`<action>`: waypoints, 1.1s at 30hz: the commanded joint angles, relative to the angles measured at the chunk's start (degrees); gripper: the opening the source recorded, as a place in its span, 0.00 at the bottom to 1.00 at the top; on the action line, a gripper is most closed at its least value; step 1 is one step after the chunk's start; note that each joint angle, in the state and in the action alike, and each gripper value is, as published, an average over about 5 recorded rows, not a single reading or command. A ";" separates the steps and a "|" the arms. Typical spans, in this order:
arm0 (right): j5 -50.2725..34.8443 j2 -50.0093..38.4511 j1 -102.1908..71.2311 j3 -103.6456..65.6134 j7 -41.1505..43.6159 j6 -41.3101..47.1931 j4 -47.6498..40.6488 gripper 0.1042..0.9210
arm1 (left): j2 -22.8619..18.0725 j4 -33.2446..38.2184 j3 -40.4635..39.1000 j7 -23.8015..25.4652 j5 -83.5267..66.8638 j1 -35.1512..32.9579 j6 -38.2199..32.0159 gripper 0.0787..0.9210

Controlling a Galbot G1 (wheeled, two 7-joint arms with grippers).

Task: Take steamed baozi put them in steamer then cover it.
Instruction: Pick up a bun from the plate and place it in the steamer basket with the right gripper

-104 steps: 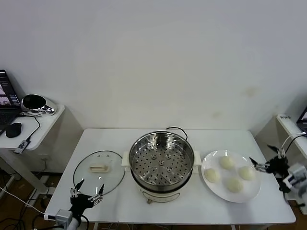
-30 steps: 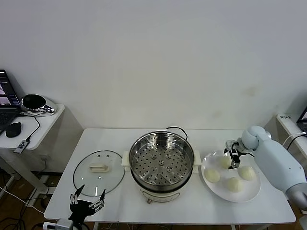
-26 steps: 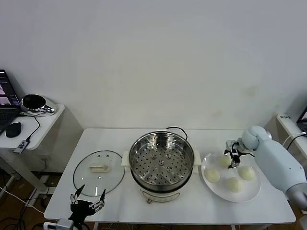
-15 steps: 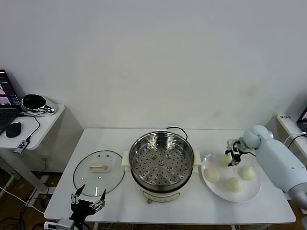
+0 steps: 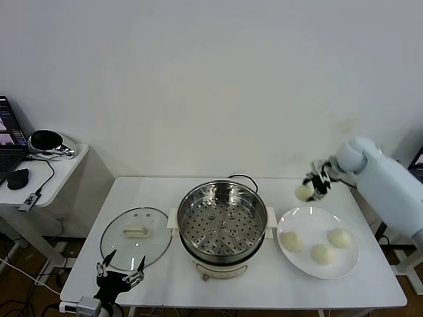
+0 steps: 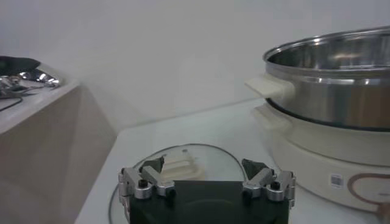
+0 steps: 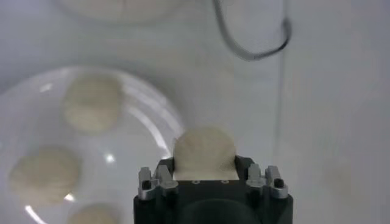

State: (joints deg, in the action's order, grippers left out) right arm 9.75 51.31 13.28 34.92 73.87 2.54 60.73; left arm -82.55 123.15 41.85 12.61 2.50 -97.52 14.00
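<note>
My right gripper (image 5: 314, 186) is shut on one steamed baozi (image 5: 304, 192) and holds it in the air above the far left edge of the white plate (image 5: 310, 215). In the right wrist view the baozi (image 7: 204, 152) fills the jaws of that gripper (image 7: 205, 165). Three more baozi (image 5: 291, 241) (image 5: 322, 253) (image 5: 340, 238) lie on the plate. The steamer (image 5: 222, 224) stands at the table's middle, its perforated tray bare. The glass cover (image 5: 125, 247) lies flat to its left. My left gripper (image 5: 119, 274) waits open at the front edge, just before the cover (image 6: 183, 164).
A black cord (image 5: 241, 178) loops behind the steamer and shows beyond my right gripper in its wrist view as a cord (image 7: 250, 55). A side table (image 5: 59, 172) with a laptop, a mouse and cables stands off to the left.
My right gripper closed on a baozi on the plate, then lifted it up and slightly toward the steamer. The left arm has hardly moved.
</note>
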 commanded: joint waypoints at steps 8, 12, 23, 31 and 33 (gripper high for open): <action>-15.29 15.21 17.20 12.40 6.44 -24.05 -3.11 0.62 | -1.37 1.48 0.19 -0.43 -0.03 -0.29 0.12 0.88; -10.78 18.11 16.94 13.69 6.06 -35.95 -1.94 0.62 | -1.65 2.02 0.17 -0.47 0.10 -0.74 0.23 0.88; -2.53 20.73 13.33 15.51 7.46 -50.10 1.81 0.62 | -3.46 3.75 -0.01 -0.56 0.50 -1.22 0.42 0.88; 1.06 22.08 9.97 16.41 7.70 -50.07 -0.07 0.62 | -3.95 5.34 0.48 -0.70 -0.41 -1.62 1.49 0.88; 2.06 22.41 8.90 16.35 7.66 -50.05 -0.64 0.62 | -4.01 5.41 0.35 -0.67 -0.52 -1.54 1.70 0.88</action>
State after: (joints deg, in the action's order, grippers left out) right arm 9.75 72.53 22.84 50.02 80.75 -43.24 59.54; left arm -86.30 128.00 42.16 11.96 2.24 -98.93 15.47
